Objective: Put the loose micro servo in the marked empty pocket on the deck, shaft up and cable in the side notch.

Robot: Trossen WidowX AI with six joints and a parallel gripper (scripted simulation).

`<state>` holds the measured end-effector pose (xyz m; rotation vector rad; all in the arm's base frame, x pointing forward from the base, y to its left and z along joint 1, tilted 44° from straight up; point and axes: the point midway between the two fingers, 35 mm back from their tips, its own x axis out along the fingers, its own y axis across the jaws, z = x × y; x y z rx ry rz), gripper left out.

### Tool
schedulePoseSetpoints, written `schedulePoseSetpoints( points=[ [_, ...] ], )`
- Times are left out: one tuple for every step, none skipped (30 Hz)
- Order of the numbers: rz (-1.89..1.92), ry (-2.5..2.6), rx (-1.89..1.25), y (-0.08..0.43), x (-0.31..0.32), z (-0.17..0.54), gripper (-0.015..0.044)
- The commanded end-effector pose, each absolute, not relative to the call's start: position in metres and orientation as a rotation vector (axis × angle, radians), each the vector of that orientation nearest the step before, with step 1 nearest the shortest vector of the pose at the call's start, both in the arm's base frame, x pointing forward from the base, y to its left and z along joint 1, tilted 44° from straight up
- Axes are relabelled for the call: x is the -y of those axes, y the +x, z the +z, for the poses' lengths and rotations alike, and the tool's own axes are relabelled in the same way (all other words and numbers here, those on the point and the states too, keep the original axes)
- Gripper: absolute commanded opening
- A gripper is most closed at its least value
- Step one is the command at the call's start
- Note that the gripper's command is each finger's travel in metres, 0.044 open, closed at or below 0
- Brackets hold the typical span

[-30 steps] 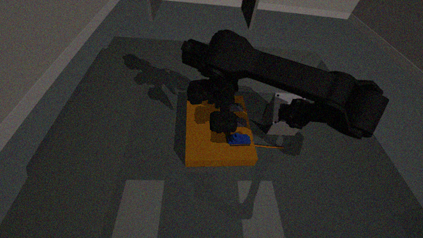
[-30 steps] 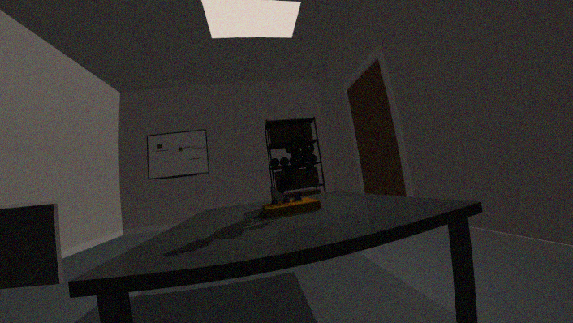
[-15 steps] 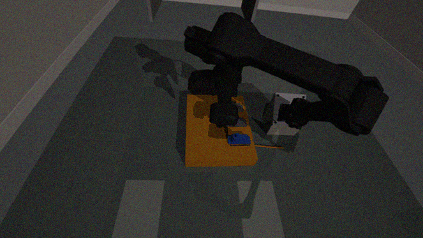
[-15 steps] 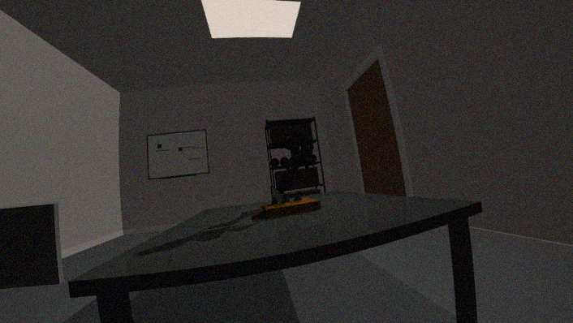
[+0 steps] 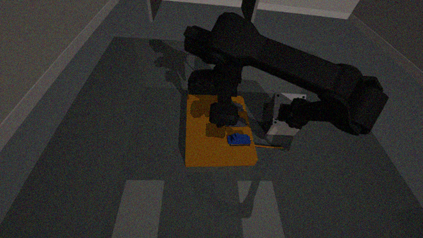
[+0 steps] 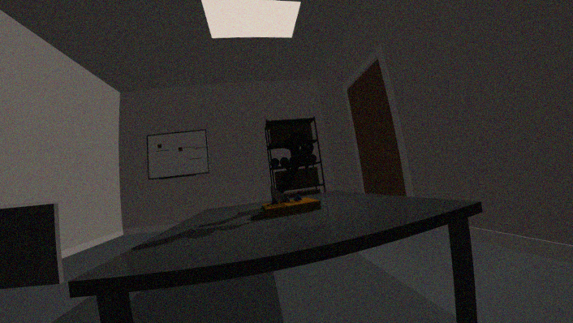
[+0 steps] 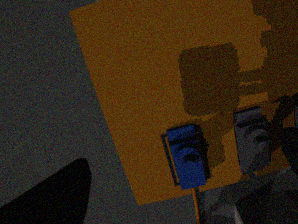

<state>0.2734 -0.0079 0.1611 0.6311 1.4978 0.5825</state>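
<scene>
The blue micro servo [image 5: 239, 139] [image 7: 187, 167] sits at the marked pocket near one edge of the orange deck [image 5: 207, 155] [image 6: 292, 208] [image 7: 125, 75]. Its round output boss faces up. Dark outline lines show along both long sides of it in the wrist view. Its orange cable [image 5: 269, 146] [image 7: 196, 207] leaves the end toward the deck edge and runs out beyond it. Whether both ears lie flat, and how the cable lies in the notch, cannot be told. My gripper [image 5: 213, 98] [image 7: 186, 153] is wide open and empty, raised above the deck and apart from the servo.
A grey servo [image 7: 252, 142] sits in the deck beside the blue one. A pale plate with holes [image 5: 278, 128] stands at the arm's base, to the right of the deck. The arm's shadows fall across the deck, and the dark table [image 6: 349, 227] [image 5: 130, 132] surrounds it.
</scene>
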Motion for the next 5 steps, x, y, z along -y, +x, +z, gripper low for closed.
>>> schedulePoseSetpoints(
  points=[
    [0.584,0.629,-1.504,0.273,0.0082,0.1603,0.044],
    [0.584,0.629,-1.504,0.273,0.0082,0.1603,0.044],
    [0.584,0.629,-1.504,0.273,0.0082,0.1603,0.044],
    [0.584,0.629,-1.504,0.273,0.0082,0.1603,0.044],
    [0.584,0.629,-1.504,0.273,0.0082,0.1603,0.044]
  ],
)
